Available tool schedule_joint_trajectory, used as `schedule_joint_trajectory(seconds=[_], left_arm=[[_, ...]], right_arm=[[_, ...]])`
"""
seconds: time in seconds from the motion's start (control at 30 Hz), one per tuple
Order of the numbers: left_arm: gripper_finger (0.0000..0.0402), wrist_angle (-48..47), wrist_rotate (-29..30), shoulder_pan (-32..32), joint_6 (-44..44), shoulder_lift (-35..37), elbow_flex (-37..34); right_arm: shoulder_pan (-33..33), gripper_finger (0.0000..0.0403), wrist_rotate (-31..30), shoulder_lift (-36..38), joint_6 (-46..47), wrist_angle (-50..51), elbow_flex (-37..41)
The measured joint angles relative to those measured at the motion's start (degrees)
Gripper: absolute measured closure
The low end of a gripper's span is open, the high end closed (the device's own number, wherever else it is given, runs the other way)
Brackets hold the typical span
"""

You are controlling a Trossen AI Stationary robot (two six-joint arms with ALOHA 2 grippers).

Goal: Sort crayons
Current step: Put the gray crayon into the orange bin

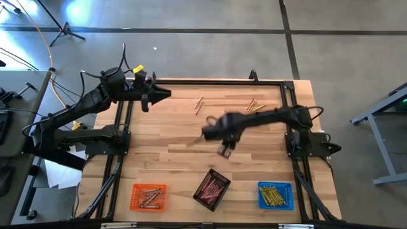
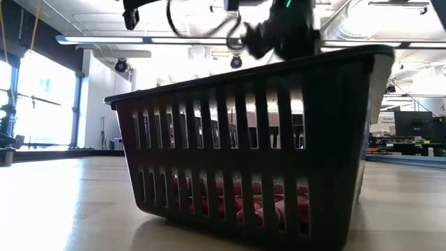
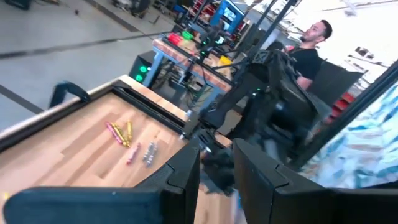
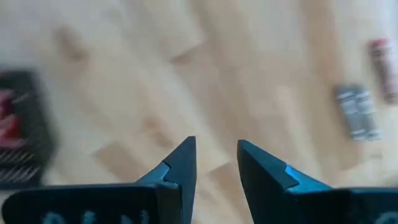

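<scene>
Left gripper (image 1: 159, 94) parked at far-left table (image 1: 165, 152) edge, jaws a narrow gap apart, nothing in them. Leave idle.

Near edge, left to right: orange tray (image 1: 148, 196) with grey-brown crayons, black tray (image 1: 212, 189) with red ones, blue tray (image 1: 275, 195) with yellow ones.

Still loose at far side: small pair of crayons (image 1: 199, 104), then a mixed cluster (image 1: 255, 106) further right. Wrist view picks out a grey crayon (image 4: 356, 112) and a pink one (image 4: 380, 59) on bare wood.

Right gripper (image 1: 224, 150) mid-table above wood, between black tray and loose crayons; fingers part-open, empty.

Likely step: go back for next pick. Advice:
- target one crayon only, preferably an outlier of the cluster
- line jaws across the stick, not along
- descend straight, close at mid-length
- check colour before choosing tray
- release low over tray to avoid bounce-out
</scene>
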State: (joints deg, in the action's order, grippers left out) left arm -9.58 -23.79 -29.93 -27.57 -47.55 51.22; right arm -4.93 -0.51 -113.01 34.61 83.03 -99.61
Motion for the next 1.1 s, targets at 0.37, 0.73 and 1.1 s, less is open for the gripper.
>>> schedule_joint_trajectory(seconds=[0.37, 0.73, 1.1], left_arm=[[0.0317, -0.2, 2.6, 0.0, 8.4, 0.0, 0.0], [0.0317, -3.2, 3.8, -3.6, 20.3, 2.2, 0.0], [0.0317, -3.0, 13.9, -8.6, 20.2, 2.0, 0.0]], right_arm=[[17.7, 0.03, -2.4, 0.1, -19.0, 4.6, 10.9], [22.4, 0.03, 1.7, 0.3, -28.1, -2.3, 23.0], [25.7, 0.03, 1.1, 0.3, -39.0, -10.6, 23.3]])
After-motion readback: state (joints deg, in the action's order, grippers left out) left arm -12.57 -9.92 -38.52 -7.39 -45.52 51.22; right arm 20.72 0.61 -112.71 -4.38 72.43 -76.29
